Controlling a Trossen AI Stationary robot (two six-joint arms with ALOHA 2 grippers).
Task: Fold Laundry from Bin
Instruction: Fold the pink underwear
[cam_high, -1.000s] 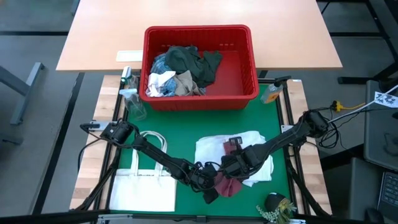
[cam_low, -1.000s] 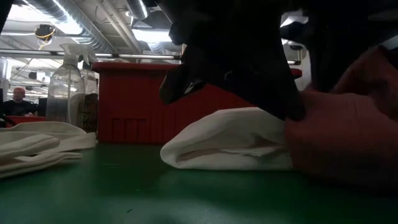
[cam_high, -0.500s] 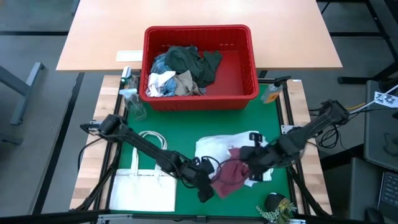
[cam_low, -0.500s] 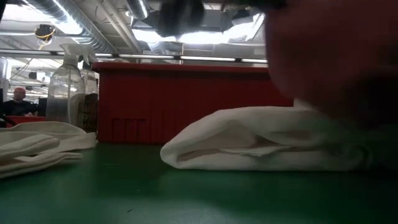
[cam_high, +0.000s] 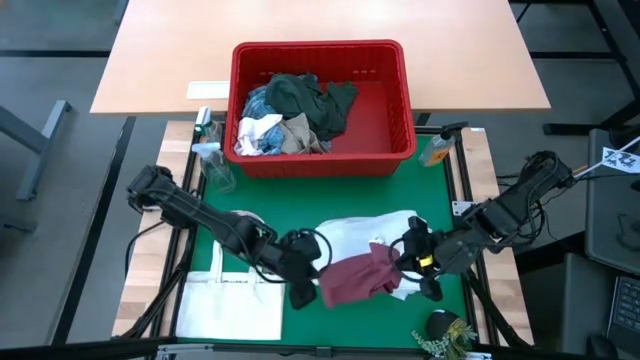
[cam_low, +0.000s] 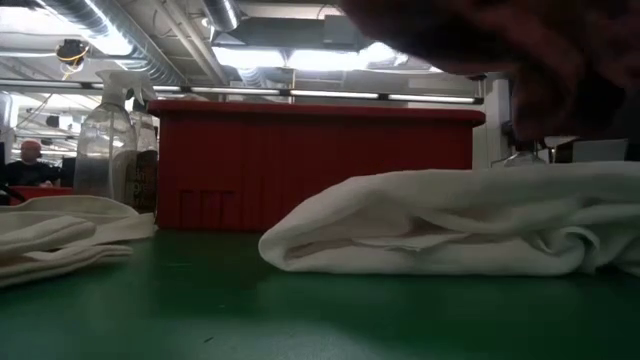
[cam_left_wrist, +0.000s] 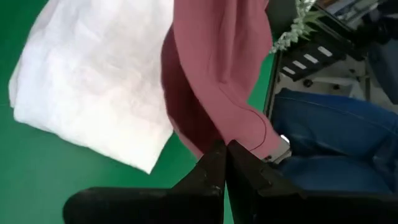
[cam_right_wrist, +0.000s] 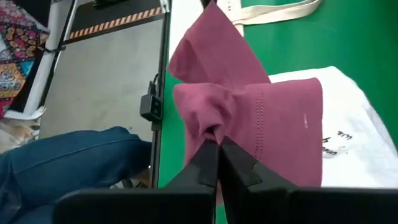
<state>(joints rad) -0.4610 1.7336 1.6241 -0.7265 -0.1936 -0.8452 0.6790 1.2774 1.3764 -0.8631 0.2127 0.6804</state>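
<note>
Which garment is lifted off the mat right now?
The maroon garment: it hangs stretched between the left gripper and right gripper, both shut on its edges. The white garment lies on the mat beneath; the others sit in the red bin.

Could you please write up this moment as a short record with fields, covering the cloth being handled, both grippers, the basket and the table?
held item: maroon cloth, stretched between both grippers above the white garment
left gripper: shut on the maroon cloth's edge
right gripper: shut on the opposite edge
red basket: at the table's far side, holding more laundry
tote bag: flat on the green mat, beside the left arm
</note>
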